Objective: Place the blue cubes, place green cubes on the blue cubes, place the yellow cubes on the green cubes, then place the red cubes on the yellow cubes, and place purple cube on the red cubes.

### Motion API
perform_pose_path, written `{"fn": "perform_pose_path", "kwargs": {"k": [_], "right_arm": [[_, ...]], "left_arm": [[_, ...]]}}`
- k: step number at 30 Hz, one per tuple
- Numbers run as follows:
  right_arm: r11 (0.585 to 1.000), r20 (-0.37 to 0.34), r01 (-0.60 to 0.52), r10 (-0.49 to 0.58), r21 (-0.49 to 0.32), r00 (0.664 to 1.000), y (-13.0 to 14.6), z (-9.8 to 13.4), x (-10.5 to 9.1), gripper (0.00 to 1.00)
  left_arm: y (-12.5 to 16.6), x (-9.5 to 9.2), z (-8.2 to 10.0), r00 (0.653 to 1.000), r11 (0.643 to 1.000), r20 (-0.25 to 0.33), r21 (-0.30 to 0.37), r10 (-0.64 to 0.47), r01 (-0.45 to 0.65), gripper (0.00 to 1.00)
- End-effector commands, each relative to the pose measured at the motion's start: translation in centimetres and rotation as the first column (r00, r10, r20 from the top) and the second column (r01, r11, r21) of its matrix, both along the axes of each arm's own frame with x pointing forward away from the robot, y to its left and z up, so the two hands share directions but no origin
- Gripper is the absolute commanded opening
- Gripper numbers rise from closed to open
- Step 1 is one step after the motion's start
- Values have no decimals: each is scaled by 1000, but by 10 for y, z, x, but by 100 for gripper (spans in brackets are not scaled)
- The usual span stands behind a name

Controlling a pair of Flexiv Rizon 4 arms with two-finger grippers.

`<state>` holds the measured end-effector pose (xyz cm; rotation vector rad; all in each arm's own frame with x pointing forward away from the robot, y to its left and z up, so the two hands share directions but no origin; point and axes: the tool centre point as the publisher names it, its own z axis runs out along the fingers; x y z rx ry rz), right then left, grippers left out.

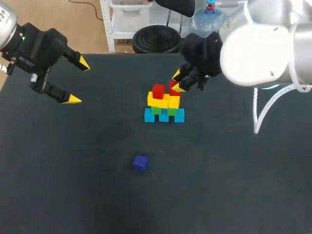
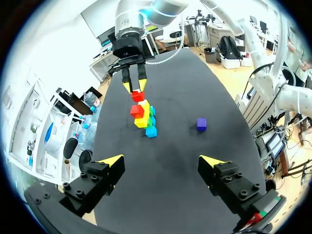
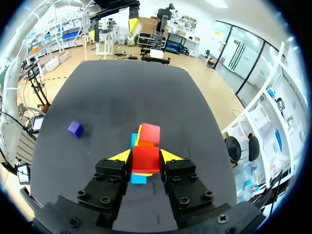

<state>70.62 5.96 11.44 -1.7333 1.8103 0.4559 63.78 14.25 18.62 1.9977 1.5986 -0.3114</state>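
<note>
Stack: in the middle of the black table (image 1: 234,185) I see a small wall of cubes, one colour per layer.
Blue cubes (image 1: 164,116): three light-blue ones in a row on the table, side by side, forming the base.
Green cubes (image 1: 156,110): they sit on the blue row; only small patches show under the layer above.
Yellow cubes (image 1: 155,101): they lie on the green layer and make a bright band across the stack.
Seated red cube (image 1: 158,91): it rests on the yellow layer at my left end of the stack, upright and free of any finger.
Held red cube (image 3: 146,159): it is at my right end of the stack, just above the yellow layer. I cannot tell whether it already touches the yellow.
Right gripper (image 3: 146,157): the two yellow tips are drawn in to the width of one cube and press the held red cube from both sides, so it is clamped on that cube.
Purple cube (image 1: 140,162): it lies alone on the table, well apart from the stack, on the side nearer to me.
Left gripper (image 2: 162,161): the fingers are spread wide with nothing between them; it hangs over my left part of the table, well apart from the stack.
</note>
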Motion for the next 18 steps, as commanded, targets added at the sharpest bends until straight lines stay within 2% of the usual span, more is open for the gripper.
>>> {"fn": "perform_pose_path", "kwargs": {"k": [1, 18], "right_arm": [[1000, 3, 3, -3, -2, 1000, 5, 0, -2, 0], [1000, 0, 13, -13, 10, 1000, 10, -7, 3, 0]], "left_arm": [[1, 0, -1, 1000, 1000, 3, -3, -3, 3, 100], [1, 0, -1, 1000, 1000, 3, -3, -3, 3, 100]]}}
